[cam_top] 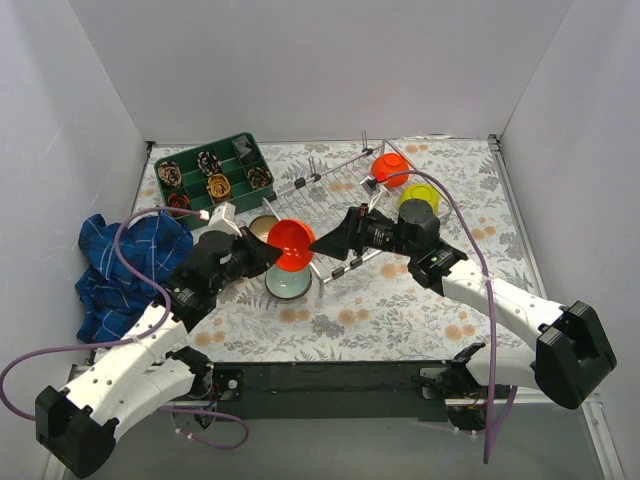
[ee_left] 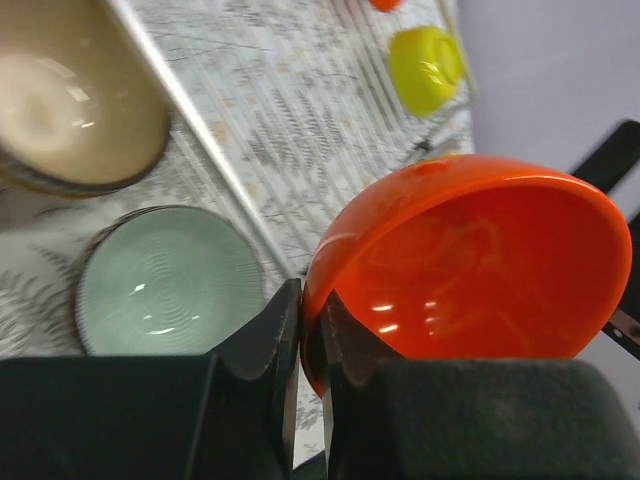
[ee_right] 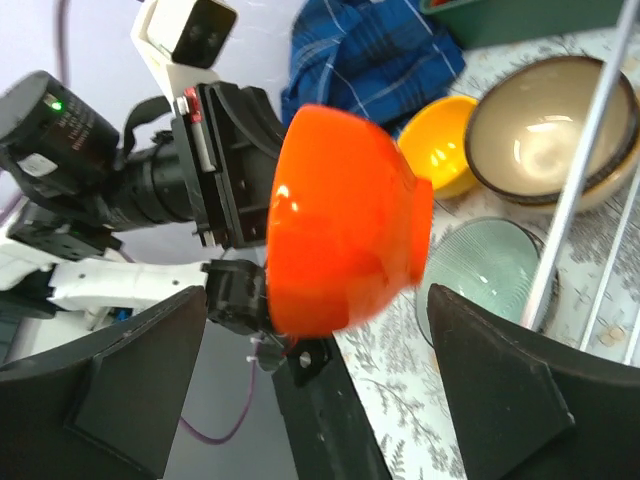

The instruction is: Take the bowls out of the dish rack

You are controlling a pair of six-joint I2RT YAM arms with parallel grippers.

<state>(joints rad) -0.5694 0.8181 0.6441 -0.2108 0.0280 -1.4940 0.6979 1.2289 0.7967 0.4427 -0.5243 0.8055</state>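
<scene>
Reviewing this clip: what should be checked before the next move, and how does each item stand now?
1. Left hand gripping red-orange bowl by its rim: ok.
2. Right hand open, facing that bowl: ok.
3. Held bowl clear of the dish rack wires: cannot tell.
4. Set-down spot free: not ok, pale grey-green bowl lies close by.
5. Rack emptied: not ok, lime green bowl in it.

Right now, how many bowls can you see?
6. Red-orange bowl in left pincer; grey-green bowl, beige bowl, orange-yellow bowl on the table beside the dish rack; second red-orange bowl, lime green bowl at its right end. Others may be hidden.
</scene>
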